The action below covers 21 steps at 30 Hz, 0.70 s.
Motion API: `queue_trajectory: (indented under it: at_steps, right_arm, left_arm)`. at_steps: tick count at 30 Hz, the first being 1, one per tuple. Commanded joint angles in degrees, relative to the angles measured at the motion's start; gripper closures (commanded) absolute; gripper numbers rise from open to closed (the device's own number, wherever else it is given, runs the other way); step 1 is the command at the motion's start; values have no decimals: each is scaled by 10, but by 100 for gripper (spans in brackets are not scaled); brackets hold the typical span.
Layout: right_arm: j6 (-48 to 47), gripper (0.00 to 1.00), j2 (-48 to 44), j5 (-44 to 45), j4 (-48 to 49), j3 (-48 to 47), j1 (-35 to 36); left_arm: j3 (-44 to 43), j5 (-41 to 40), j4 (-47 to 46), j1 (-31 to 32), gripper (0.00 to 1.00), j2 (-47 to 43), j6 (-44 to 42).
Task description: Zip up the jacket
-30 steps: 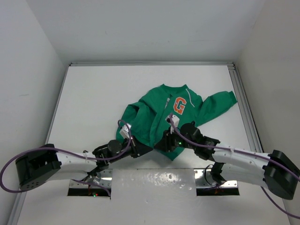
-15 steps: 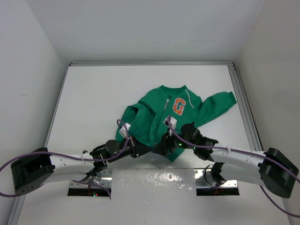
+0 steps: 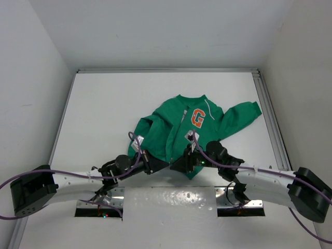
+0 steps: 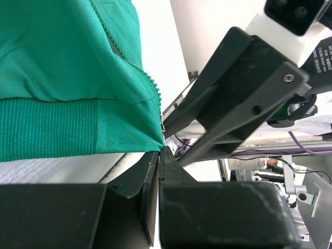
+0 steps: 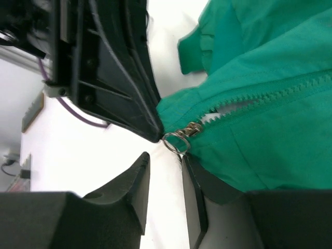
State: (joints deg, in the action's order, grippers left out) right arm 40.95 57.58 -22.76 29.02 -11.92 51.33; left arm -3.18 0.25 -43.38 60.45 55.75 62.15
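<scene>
Green marks the one garment here: a small bright-green fabric jacket (image 3: 168,129) lying near the middle of the white table (image 3: 104,109), its hem toward the near edge. Zipping looks barely begun. The single metal zipper pull ring (image 5: 174,143) sits at the hem, and the teeth beyond it gape. Of the two grippers, the left gripper (image 4: 160,155) is clenched on the hem corner. The right gripper (image 5: 163,161) has its fingers narrowly parted just short of the ring, grasping nothing. Seizing the pull and drawing it to the collar appears to remain.
</scene>
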Motion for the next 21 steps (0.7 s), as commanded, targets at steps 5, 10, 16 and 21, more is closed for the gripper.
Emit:
queue_trajectory:
  at_steps: [5,10,16,21]
  right_arm:
    - [46,58,-23,34,121,38,-3]
    - [58,54,-4,53,153,45,-3]
    - [71,51,16,51,198,42,-3]
    - [97,51,48,44,243,47,-3]
  left_arm:
    - [12,10,-22,7,100,-11,-3]
    - [7,15,-21,7,100,-9,-5]
    - [11,19,-32,7,100,-2,1]
    - [18,22,-51,7,100,-1,8]
